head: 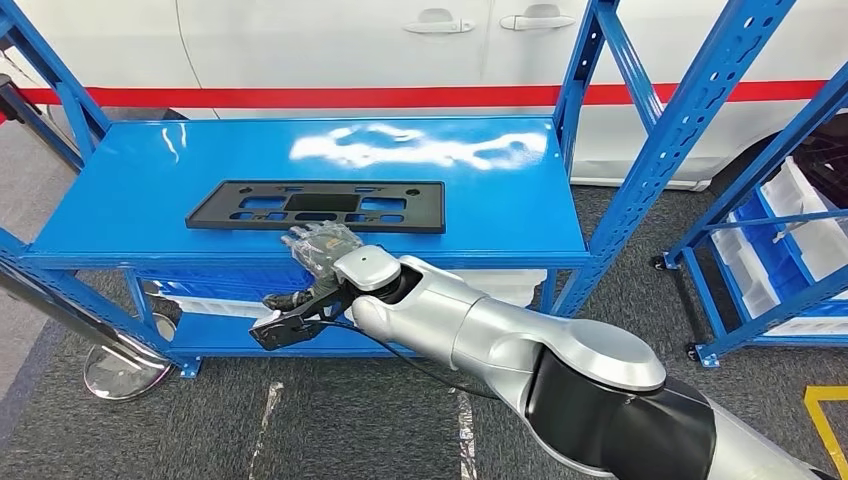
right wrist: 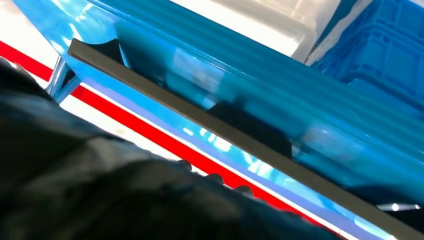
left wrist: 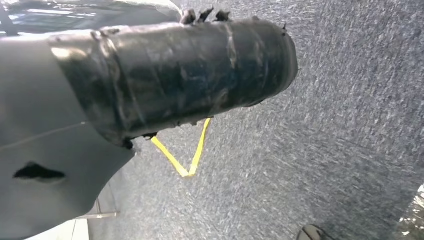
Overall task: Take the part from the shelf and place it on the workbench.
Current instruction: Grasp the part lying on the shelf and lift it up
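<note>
The part (head: pixel 318 206) is a flat black rectangular frame with several cut-out windows, and it lies flat on the top board of the blue shelf (head: pixel 120 190), near the front edge and a little left of the middle. The right hand (head: pixel 322 247) is at this front edge, just beside the near long side of the part; its fingers seem to lie over the edge of the board, but I cannot tell if they touch the part or how far they are spread. In the right wrist view the part (right wrist: pixel 200 117) shows as a thin dark bar along the blue board, so it is low and offers little height for a grip. I judge it to be stiff moulded plastic, light, and not fragile, but wide, so it can swing or tilt if it is held at one end. The board is glossy, so the part may slide away when it is pushed. A good hold is probably on the near long rim close to its middle, or through one window. The left hand (left wrist: pixel 170 70) hangs over the grey floor (left wrist: pixel 340 125), and I cannot tell its state.
</note>
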You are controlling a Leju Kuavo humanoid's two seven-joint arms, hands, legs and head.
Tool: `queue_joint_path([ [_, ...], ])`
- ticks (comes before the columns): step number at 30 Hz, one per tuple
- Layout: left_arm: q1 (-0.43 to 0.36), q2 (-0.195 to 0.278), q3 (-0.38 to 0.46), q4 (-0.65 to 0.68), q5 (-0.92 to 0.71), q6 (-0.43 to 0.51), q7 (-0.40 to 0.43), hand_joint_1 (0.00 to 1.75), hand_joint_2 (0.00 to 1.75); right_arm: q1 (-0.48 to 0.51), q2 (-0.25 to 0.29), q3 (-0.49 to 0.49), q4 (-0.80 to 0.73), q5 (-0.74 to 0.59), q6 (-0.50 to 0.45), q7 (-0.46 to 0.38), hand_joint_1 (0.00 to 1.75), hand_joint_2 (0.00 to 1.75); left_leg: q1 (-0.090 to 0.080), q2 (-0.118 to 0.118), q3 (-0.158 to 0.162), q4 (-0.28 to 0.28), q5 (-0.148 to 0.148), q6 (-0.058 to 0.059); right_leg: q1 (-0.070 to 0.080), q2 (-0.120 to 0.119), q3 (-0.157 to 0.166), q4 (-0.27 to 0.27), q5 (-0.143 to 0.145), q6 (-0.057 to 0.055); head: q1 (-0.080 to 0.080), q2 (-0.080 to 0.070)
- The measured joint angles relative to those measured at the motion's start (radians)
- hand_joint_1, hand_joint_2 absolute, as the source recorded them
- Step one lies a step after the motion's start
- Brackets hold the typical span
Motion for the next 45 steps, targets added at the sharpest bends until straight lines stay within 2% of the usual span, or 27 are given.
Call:
queue_joint_path([
  [2, 0.001, 0.000, 0.000, 0.000, -0.001, 0.000, 0.001, 0.00, 0.00, 0.001, -0.001, 0.000, 0.000, 0.000, 0.000, 0.000, 0.00, 0.00, 0.002, 0.001, 0.045, -0.116, 0.078, 0.000, -0.001, 0.002, 0.010, 0.004, -0.010, 0.005, 0.000, 0.000],
  [4, -0.001, 0.000, 0.000, 0.000, -0.001, 0.001, 0.000, 0.00, 0.00, 0.000, -0.002, 0.000, 0.001, -0.001, -0.001, 0.000, 0.00, 0.00, -0.002, 0.001, 0.097, -0.223, 0.118, 0.008, 0.002, 0.003, 0.015, 0.009, -0.020, 0.014, -0.002, 0.000],
  [6, -0.003, 0.000, 0.000, 0.000, -0.003, 0.002, -0.001, 0.00, 0.00, -0.001, -0.002, -0.001, 0.001, -0.003, -0.002, 0.001, 0.00, 0.00, -0.009, 0.000, 0.113, -0.251, 0.112, 0.021, 0.005, 0.003, 0.014, 0.010, -0.024, 0.023, -0.003, 0.000],
  [9, -0.002, -0.001, 0.000, 0.000, -0.006, 0.004, 0.000, 0.00, 0.00, -0.003, -0.003, -0.002, 0.001, -0.007, -0.010, 0.003, 0.00, 0.00, -0.004, 0.001, 0.121, -0.261, 0.108, 0.040, 0.005, 0.001, 0.009, 0.028, -0.041, 0.037, -0.001, 0.000],
  [11, -0.001, -0.001, 0.000, 0.000, -0.008, 0.004, 0.002, 0.00, 0.00, -0.006, -0.007, -0.003, 0.001, -0.009, -0.018, 0.006, 0.00, 0.00, -0.001, 0.002, 0.128, -0.265, 0.107, 0.052, 0.003, -0.002, -0.037, 0.121, -0.087, 0.044, 0.001, 0.000],
  [13, -0.001, -0.001, 0.000, 0.000, -0.009, 0.004, 0.004, 0.00, 0.00, -0.005, -0.013, -0.004, 0.001, -0.012, -0.023, 0.010, 0.00, 0.00, -0.002, 0.002, 0.129, -0.265, 0.102, 0.060, 0.001, -0.003, -0.113, 0.255, -0.132, 0.047, 0.003, 0.000],
  [14, -0.001, -0.001, 0.000, 0.000, -0.009, 0.004, 0.005, 0.00, 0.00, -0.004, -0.016, -0.004, 0.001, -0.014, -0.023, 0.011, 0.00, 0.00, -0.003, 0.001, 0.131, -0.264, 0.100, 0.061, 0.001, -0.003, -0.140, 0.292, -0.133, 0.048, 0.003, 0.000],
  [15, -0.001, -0.001, 0.000, 0.000, -0.010, 0.004, 0.006, 0.00, 0.00, -0.003, -0.019, -0.004, 0.001, -0.015, -0.023, 0.012, 0.00, 0.00, -0.003, 0.000, 0.135, -0.263, 0.097, 0.061, 0.001, -0.003, -0.150, 0.292, -0.115, 0.047, 0.003, 0.000],
  [16, 0.000, -0.001, 0.000, 0.000, -0.010, 0.004, 0.007, 0.00, 0.00, -0.002, -0.021, -0.004, 0.001, -0.015, -0.024, 0.013, 0.00, 0.00, -0.003, -0.001, 0.140, -0.263, 0.093, 0.060, 0.001, -0.003, -0.140, 0.252, -0.079, 0.045, 0.003, 0.000],
  [17, 0.000, -0.001, 0.000, 0.000, -0.010, 0.004, 0.007, 0.00, 0.00, -0.002, -0.023, -0.004, 0.001, -0.016, -0.024, 0.013, 0.00, 0.00, -0.003, -0.001, 0.146, -0.262, 0.087, 0.058, 0.001, -0.003, -0.114, 0.185, -0.034, 0.041, 0.003, 0.000],
  [19, 0.000, -0.001, 0.000, 0.000, -0.012, 0.004, 0.008, 0.00, 0.00, -0.003, -0.026, -0.004, 0.001, -0.016, -0.025, 0.015, 0.00, 0.00, -0.006, -0.002, 0.153, -0.259, 0.078, 0.050, 0.003, -0.003, -0.061, 0.065, 0.017, 0.034, 0.002, 0.000],
  [20, -0.001, -0.001, 0.000, 0.000, -0.013, 0.004, 0.008, 0.00, 0.00, -0.003, -0.027, -0.004, 0.001, -0.016, -0.025, 0.018, 0.00, 0.00, -0.007, -0.003, 0.153, -0.258, 0.075, 0.045, 0.005, -0.002, -0.047, 0.034, 0.023, 0.031, 0.001, 0.000],
  [22, -0.003, -0.001, -0.001, 0.000, -0.015, 0.003, 0.007, 0.00, 0.00, -0.001, -0.030, -0.004, 0.001, -0.015, -0.026, 0.026, 0.00, 0.00, -0.008, -0.003, 0.152, -0.259, 0.073, 0.035, 0.007, 0.000, -0.039, 0.017, 0.017, 0.026, 0.001, 0.000],
  [25, -0.002, -0.001, -0.001, 0.000, -0.016, 0.004, 0.009, 0.00, 0.00, 0.001, -0.038, -0.004, 0.001, -0.015, -0.027, 0.042, 0.00, 0.00, -0.006, -0.002, 0.152, -0.249, 0.059, 0.022, -0.001, 0.001, -0.027, 0.005, 0.018, 0.015, 0.000, 0.000],
  [27, -0.001, -0.003, -0.001, 0.000, -0.016, 0.004, 0.013, 0.00, 0.00, 0.002, -0.044, -0.004, 0.001, -0.014, -0.029, 0.050, 0.00, 0.00, -0.004, 0.000, 0.112, -0.162, 0.017, 0.014, -0.003, -0.001, -0.017, 0.002, 0.015, 0.008, -0.003, 0.000],
  [29, -0.001, -0.002, -0.001, 0.000, -0.016, 0.005, 0.016, 0.00, 0.00, 0.006, -0.053, -0.004, 0.001, -0.014, -0.030, 0.054, 0.00, 0.87, -0.002, 0.000, 0.041, -0.031, -0.031, 0.007, -0.003, -0.002, -0.012, 0.001, 0.010, 0.003, -0.004, 0.000],
  [30, 0.000, -0.001, -0.001, 0.000, -0.016, 0.005, 0.017, 0.00, 0.00, 0.009, -0.057, -0.004, 0.001, -0.014, -0.030, 0.055, 0.00, 1.31, -0.002, 0.000, 0.013, 0.012, -0.037, 0.005, -0.003, -0.002, -0.010, 0.002, 0.008, 0.002, -0.004, 0.000],
  [31, 0.001, -0.001, -0.001, 0.000, -0.016, 0.006, 0.018, 0.00, 0.00, 0.011, -0.061, -0.004, 0.001, -0.014, -0.031, 0.055, 0.00, 1.75, -0.001, 0.000, 0.001, 0.019, -0.023, 0.004, -0.003, -0.001, -0.008, 0.003, 0.005, 0.002, -0.004, 0.000],
  [32, 0.002, -0.001, -0.001, 0.000, -0.016, 0.006, 0.018, 0.00, 0.00, 0.012, -0.064, -0.004, 0.001, -0.014, -0.031, 0.056, 0.00, 1.75, -0.001, 0.000, 0.007, -0.010, 0.009, 0.004, -0.003, 0.001, -0.004, 0.004, 0.002, 0.003, -0.004, 0.000],
  [34, 0.003, -0.001, -0.001, 0.000, -0.017, 0.006, 0.020, 0.00, 0.00, 0.012, -0.070, -0.004, 0.001, -0.011, -0.032, 0.060, 0.00, 1.75, -0.001, 0.001, 0.059, -0.139, 0.088, 0.009, -0.003, 0.003, 0.006, 0.007, -0.008, 0.009, -0.004, 0.000],
  [35, 0.002, -0.001, -0.001, 0.000, -0.017, 0.006, 0.021, 0.00, 0.00, 0.011, -0.072, -0.004, 0.001, -0.009, -0.033, 0.065, 0.00, 1.75, -0.003, 0.000, 0.086, -0.200, 0.111, 0.012, -0.001, 0.004, 0.008, 0.010, -0.013, 0.013, -0.004, 0.000],
  [37, 0.000, -0.001, -0.001, 0.000, -0.017, 0.006, 0.021, 0.00, 0.00, 0.010, -0.077, -0.004, 0.001, -0.003, -0.036, 0.072, 0.00, 1.75, -0.008, -0.001, 0.110, -0.249, 0.114, 0.023, 0.002, 0.003, 0.007, 0.011, -0.017, 0.023, -0.004, 0.000],
  [39, -0.002, -0.001, -0.001, 0.000, -0.017, 0.006, 0.021, 0.00, 0.00, 0.010, -0.081, -0.004, 0.000, 0.001, -0.038, 0.076, 0.00, 1.75, -0.008, -0.002, 0.113, -0.255, 0.112, 0.035, 0.004, 0.003, 0.006, 0.010, -0.020, 0.033, -0.004, 0.000],
  [41, 0.000, -0.001, -0.001, 0.000, -0.017, 0.006, 0.020, 0.00, 0.00, 0.008, -0.085, -0.004, -0.001, 0.005, -0.039, 0.078, 0.00, 1.75, -0.003, 0.000, 0.121, -0.264, 0.112, 0.046, 0.004, 0.001, -0.005, 0.038, -0.041, 0.043, -0.002, 0.000],
  [42, 0.000, -0.001, -0.001, 0.000, -0.018, 0.006, 0.020, 0.00, 0.00, 0.007, -0.087, -0.004, -0.002, 0.007, -0.040, 0.078, 0.00, 1.75, -0.001, 0.000, 0.125, -0.267, 0.112, 0.051, 0.004, -0.001, -0.028, 0.085, -0.065, 0.048, -0.001, 0.000],
  [44, 0.000, -0.001, -0.001, 0.000, -0.018, 0.007, 0.018, 0.00, 0.00, 0.008, -0.092, -0.004, -0.002, 0.010, -0.040, 0.079, 0.00, 1.75, -0.002, 0.001, 0.127, -0.267, 0.109, 0.059, 0.002, -0.002, -0.100, 0.220, -0.118, 0.052, 0.000, 0.000],
  [45, 0.000, -0.001, -0.001, 0.000, -0.018, 0.007, 0.017, 0.00, 0.00, 0.010, -0.094, -0.004, -0.002, 0.012, -0.040, 0.079, 0.00, 1.75, -0.003, 0.000, 0.128, -0.267, 0.107, 0.061, 0.001, -0.002, -0.134, 0.275, -0.129, 0.054, 0.000, 0.000],
])
